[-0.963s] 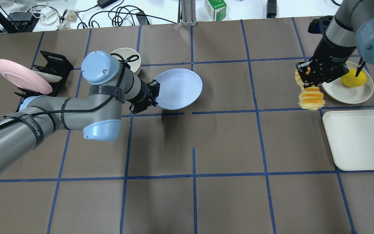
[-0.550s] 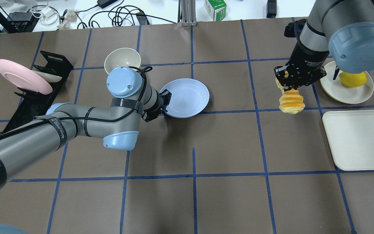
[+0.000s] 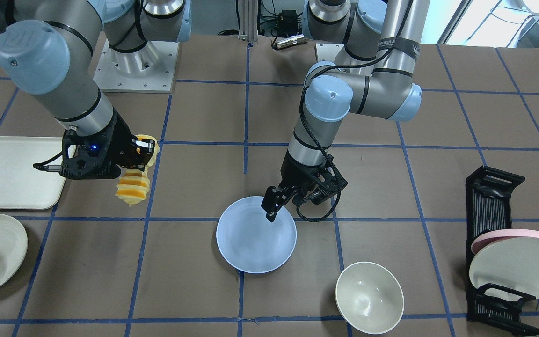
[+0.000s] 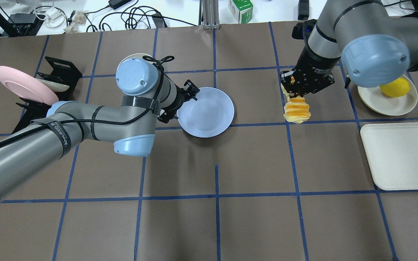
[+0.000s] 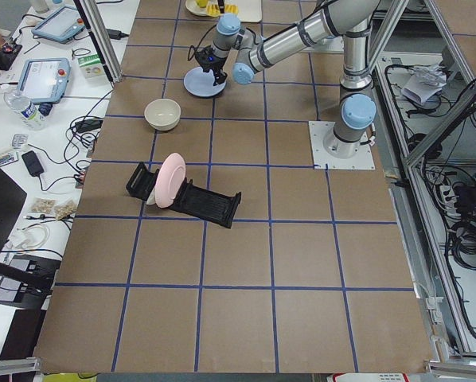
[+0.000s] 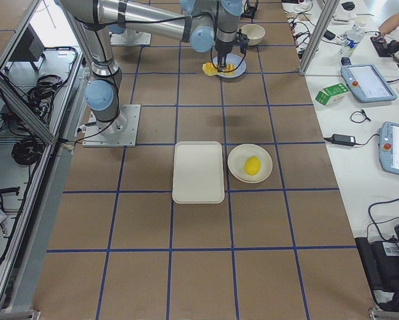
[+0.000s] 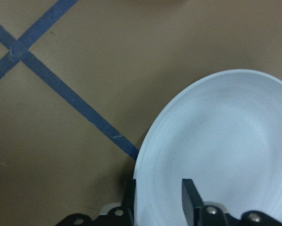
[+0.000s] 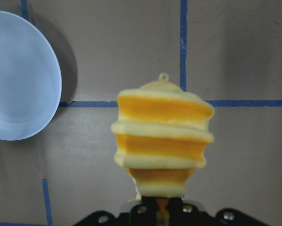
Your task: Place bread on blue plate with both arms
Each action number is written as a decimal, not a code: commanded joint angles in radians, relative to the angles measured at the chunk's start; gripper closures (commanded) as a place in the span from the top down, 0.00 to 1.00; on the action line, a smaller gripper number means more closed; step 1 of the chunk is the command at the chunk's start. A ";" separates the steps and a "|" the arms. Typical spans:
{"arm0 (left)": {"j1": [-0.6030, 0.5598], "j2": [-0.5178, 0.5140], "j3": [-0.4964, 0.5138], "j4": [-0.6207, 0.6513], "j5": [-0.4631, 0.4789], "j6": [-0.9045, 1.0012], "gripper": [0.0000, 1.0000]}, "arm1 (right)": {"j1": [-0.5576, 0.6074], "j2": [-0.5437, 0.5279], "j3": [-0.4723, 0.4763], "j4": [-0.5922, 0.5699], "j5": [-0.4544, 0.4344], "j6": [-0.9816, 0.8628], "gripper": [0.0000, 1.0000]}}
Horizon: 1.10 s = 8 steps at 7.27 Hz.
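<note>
Opening left fingers above rim of blue plate [image 4: 209, 112], frame centre; clamping bread [image 4: 296, 110] in right fingers [image 3: 144, 146], off desk [image 4: 252, 163], upper right.

Bright, even light from above. A soft shadow lies on the counter [image 4: 252, 224] beside the blue plate [image 4: 209, 108]. Left wrist view seems slightly blurred.

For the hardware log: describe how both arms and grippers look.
Both arms, left arm and right arm, are grey-silver round tubes with light blue domed joint caps. A black cable runs along the left arm under black straps bearing white lettering, too small to read. The left gripper and right gripper are black, two-fingered; a small blue light glows on the right one's body.
</note>
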 commanded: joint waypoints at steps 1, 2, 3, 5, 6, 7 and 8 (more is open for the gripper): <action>0.028 0.060 0.134 -0.242 0.005 0.278 1.00 | 0.090 0.118 -0.008 -0.190 0.026 0.072 0.00; 0.053 0.097 0.221 -0.445 0.008 0.399 1.00 | 0.151 0.193 -0.015 -0.300 0.026 0.176 0.01; 0.063 0.149 0.306 -0.704 0.038 0.521 1.00 | 0.187 0.254 -0.035 -0.360 0.028 0.246 0.01; 0.112 0.195 0.385 -0.854 0.082 0.679 1.00 | 0.302 0.330 -0.110 -0.375 0.026 0.437 0.01; 0.140 0.207 0.400 -0.904 0.078 0.714 1.00 | 0.339 0.383 -0.141 -0.413 0.026 0.522 0.02; 0.149 0.221 0.409 -0.948 0.083 0.714 1.00 | 0.368 0.435 -0.147 -0.475 0.025 0.553 0.10; 0.160 0.220 0.411 -0.943 0.077 0.714 1.00 | 0.373 0.462 -0.146 -0.485 0.025 0.576 0.46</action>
